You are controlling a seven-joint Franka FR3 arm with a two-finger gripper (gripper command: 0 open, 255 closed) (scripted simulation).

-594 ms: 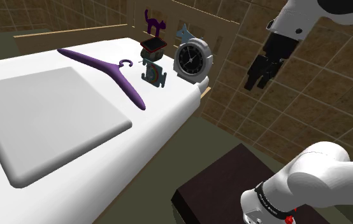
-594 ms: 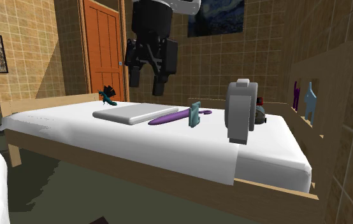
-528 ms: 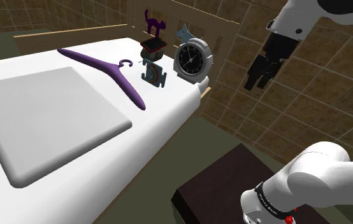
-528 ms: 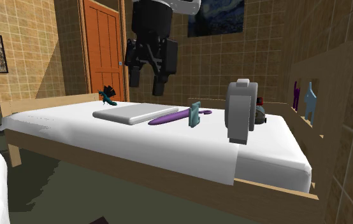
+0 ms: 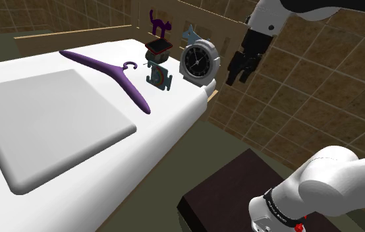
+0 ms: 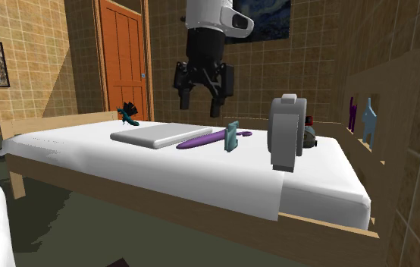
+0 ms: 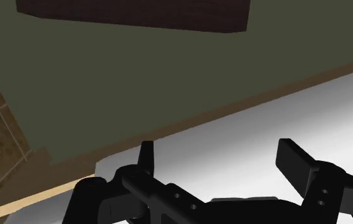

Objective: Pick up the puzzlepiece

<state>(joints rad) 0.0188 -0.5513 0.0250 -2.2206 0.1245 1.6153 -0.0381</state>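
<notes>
The puzzlepiece (image 5: pixel 159 77) is a small teal piece standing upright on the white bed (image 5: pixel 168 125), between the purple hanger (image 5: pixel 109 72) and the round clock (image 5: pixel 199 60). From the second exterior view the puzzlepiece (image 6: pixel 233 136) appears edge-on beside the hanger (image 6: pixel 201 139). My black gripper (image 5: pixel 230 78) hangs open in the air just past the bed's edge, to the shoulder view's right of the clock and apart from it. It holds nothing. In the second exterior view the gripper (image 6: pixel 200 106) floats above the bed. The wrist view has the gripper (image 7: pixel 220 162) over the bed's edge.
A flat white pillow (image 5: pixel 43 118) covers the near bed. A dark red box (image 5: pixel 160 46), a purple cat figure (image 5: pixel 159 23) and a blue one (image 5: pixel 190 34) stand by the wooden headboard. The dark stand (image 5: pixel 234 191) sits below. A teal shoe (image 6: pixel 129 114) lies at the far end.
The gripper has swung toward the bed, leftward in the shoulder view and rightward in the second exterior view, ending close to the clock. Its fingers stay open. Nothing on the bed moved.
</notes>
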